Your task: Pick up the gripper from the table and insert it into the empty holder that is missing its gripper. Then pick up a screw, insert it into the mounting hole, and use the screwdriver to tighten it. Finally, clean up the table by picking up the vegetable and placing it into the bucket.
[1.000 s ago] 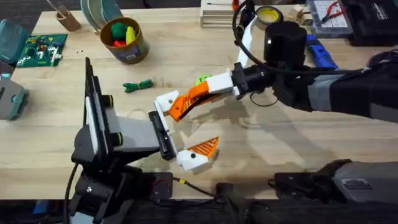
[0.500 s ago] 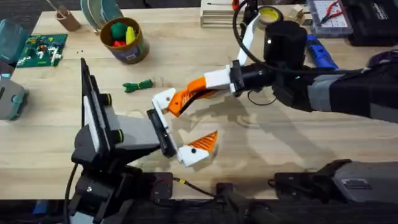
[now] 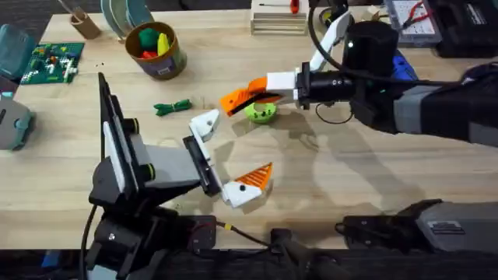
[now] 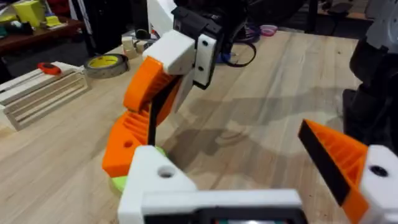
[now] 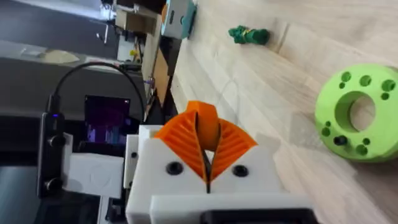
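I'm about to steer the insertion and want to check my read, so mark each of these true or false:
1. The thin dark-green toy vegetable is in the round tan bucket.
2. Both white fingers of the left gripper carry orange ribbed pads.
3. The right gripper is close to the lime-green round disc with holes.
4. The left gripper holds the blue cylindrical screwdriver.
1. False. The thin dark-green toy vegetable lies on the table, apart from the round tan bucket.
2. False. One white finger block, the holder, is bare. The left gripper has a pad on the other finger only.
3. True. The right gripper is right beside the lime-green round disc.
4. False. The left gripper is open and holds nothing. The blue cylindrical screwdriver lies at the table's far side.
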